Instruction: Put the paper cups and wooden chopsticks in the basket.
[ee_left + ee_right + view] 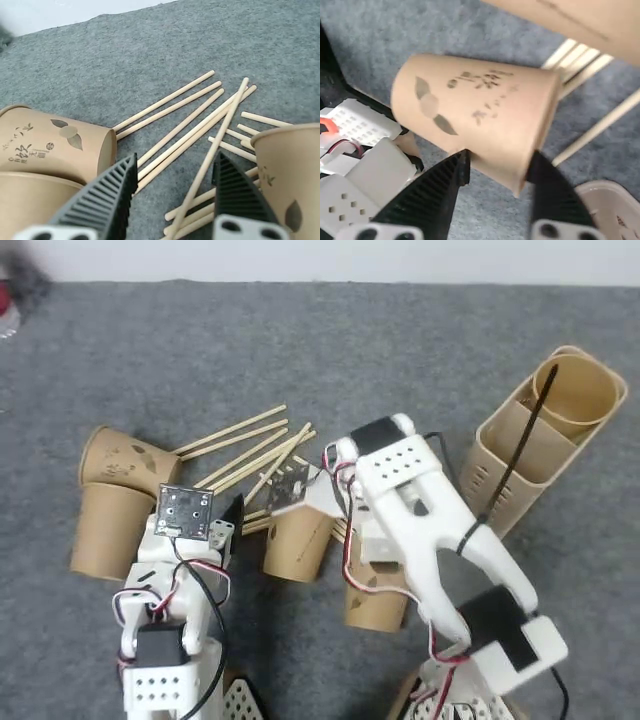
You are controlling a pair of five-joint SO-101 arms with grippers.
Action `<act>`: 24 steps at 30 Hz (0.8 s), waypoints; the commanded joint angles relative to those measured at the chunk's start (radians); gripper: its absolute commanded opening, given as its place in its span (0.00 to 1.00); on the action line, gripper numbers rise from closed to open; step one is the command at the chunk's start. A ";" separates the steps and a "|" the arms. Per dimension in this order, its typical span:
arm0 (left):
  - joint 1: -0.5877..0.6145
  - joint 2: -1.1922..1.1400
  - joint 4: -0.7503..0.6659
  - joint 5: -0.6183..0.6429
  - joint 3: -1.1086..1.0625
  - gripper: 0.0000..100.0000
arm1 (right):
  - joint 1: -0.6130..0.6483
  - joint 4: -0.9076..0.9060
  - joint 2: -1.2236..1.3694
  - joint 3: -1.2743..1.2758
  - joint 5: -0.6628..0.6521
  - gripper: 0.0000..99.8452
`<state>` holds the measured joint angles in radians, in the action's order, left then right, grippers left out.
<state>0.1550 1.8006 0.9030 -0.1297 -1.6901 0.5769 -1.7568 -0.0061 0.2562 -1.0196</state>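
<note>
**One cup in the basket, another being picked**

The work surface was a grey carpet (300,350), with a pale wall strip (350,260) behind it. The right arm (440,530) reached across the middle of the carpet. The left arm (165,640) stood near the front edge on its own side.

The beige basket (500,485) was well apart from the loose things, on the right arm's side. One nested cup (580,390) already sat in its end compartment.

Four paper cups were outside the basket:
- a tipped cup (115,460) and a lower cup (105,530), touching each other beside the left arm;
- a middle cup (300,545) between the two arms;
- a shaded cup (372,605), partly under the right arm.

The wooden chopsticks (245,445) lay fanned out between the tipped cup and the middle cup.

The left gripper (175,165) hung spread wide and empty, just above the chopsticks. The right gripper (498,157) was at a cup lying on its side, probably the shaded cup. I could not tell whether it was clamped on this cup or only set around it.

In my judgement, the step in hand was the picking of a second cup by the right arm. The next move called for a hold firm enough to lift the cup but not to crush its thin wall. After that the cup needed to be lifted clear of the chopsticks and carried to the basket. The chopsticks, thin and flat on the carpet, would need a low and exact pinch.
</note>
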 commanded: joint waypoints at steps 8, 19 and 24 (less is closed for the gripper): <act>-0.009 0.014 -0.002 -0.009 0.007 0.24 | 0.053 -0.044 -0.272 -0.041 0.000 0.01; -0.009 0.014 -0.002 -0.009 0.007 0.24 | -0.217 -0.039 -0.562 -0.493 0.068 0.01; -0.009 0.014 0.000 -0.009 0.007 0.24 | -0.527 0.019 -0.561 -0.624 0.068 0.01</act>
<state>0.1550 1.8006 0.9030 -0.1297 -1.6901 0.2286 -1.7553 -0.5386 -0.2808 -0.9643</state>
